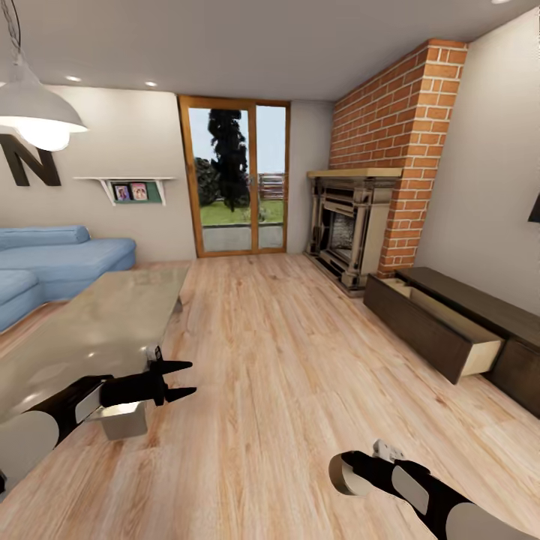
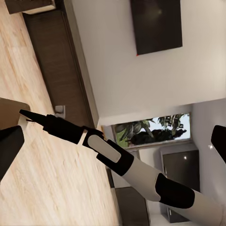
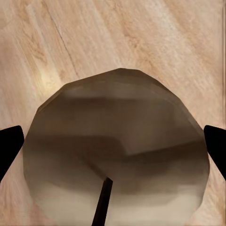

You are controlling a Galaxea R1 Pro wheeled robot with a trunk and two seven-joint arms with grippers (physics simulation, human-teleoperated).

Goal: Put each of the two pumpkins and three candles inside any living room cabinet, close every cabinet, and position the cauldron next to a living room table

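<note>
Gripping a beige candle [image 3: 117, 150] between its fingers, the right gripper [image 3: 113, 146] hangs over wood floor [image 3: 155, 37]; the left gripper [image 1: 180, 379] is spread, empty.

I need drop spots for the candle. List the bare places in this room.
The open drawer of the cabinet shows a pale interior, bare but for a small pale object at the far end. The table top looks bare along its length. Wide wood floor lies free between table and cabinet. The left gripper crowds the table's near corner.

We face a blue fabric sofa [image 1: 64, 259], a white dome pendant lamp [image 1: 34, 112], a wood-framed glass door [image 1: 236, 176] and a red brick chimney [image 1: 405, 142] above an ornate stone fireplace [image 1: 349, 225].
</note>
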